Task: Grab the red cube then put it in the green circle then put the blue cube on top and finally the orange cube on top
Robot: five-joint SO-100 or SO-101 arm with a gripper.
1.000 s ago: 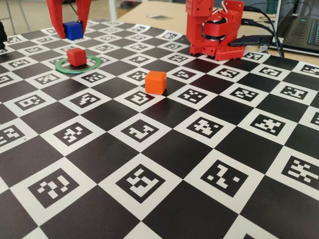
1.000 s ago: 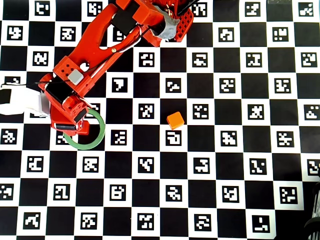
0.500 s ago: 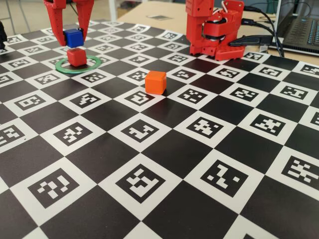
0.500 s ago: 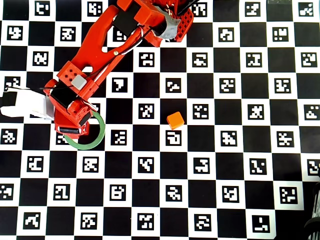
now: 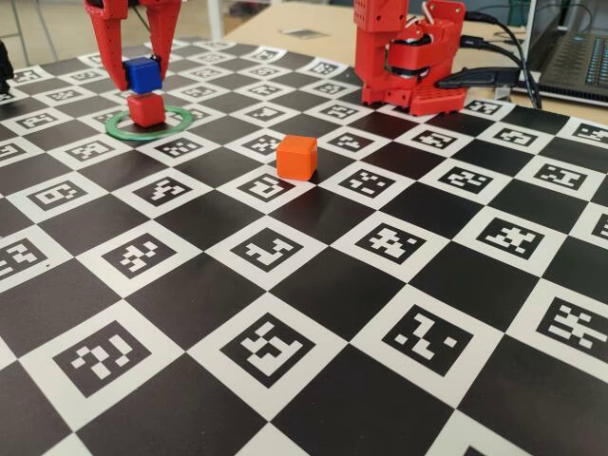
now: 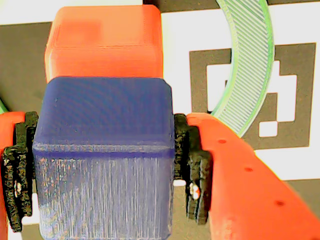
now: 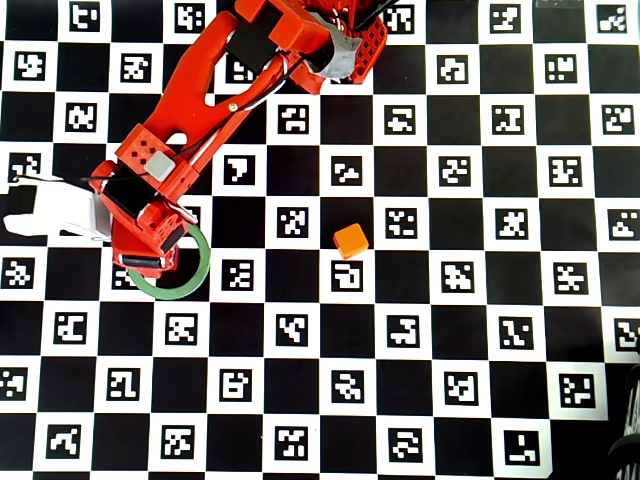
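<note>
Small matte blue plastic cube [image 5: 142,74], clamped between the red two-finger gripper [image 5: 139,78], directly above the red plastic cube [image 5: 146,109] inside the thin green ring [image 5: 177,123]. Orange cube [image 5: 296,156] well apart on the black-and-white marker-printed checkerboard [image 5: 380,313]. No legible writing.

Red cube [image 5: 146,109] sits directly under end effector [image 5: 141,74]; orange cube [image 5: 296,157] well off right in fixed view, open bench [image 5: 313,285] between.

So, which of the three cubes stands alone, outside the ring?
The orange cube. The red cube sits inside the green circle, and the gripper holds the blue cube.
</note>
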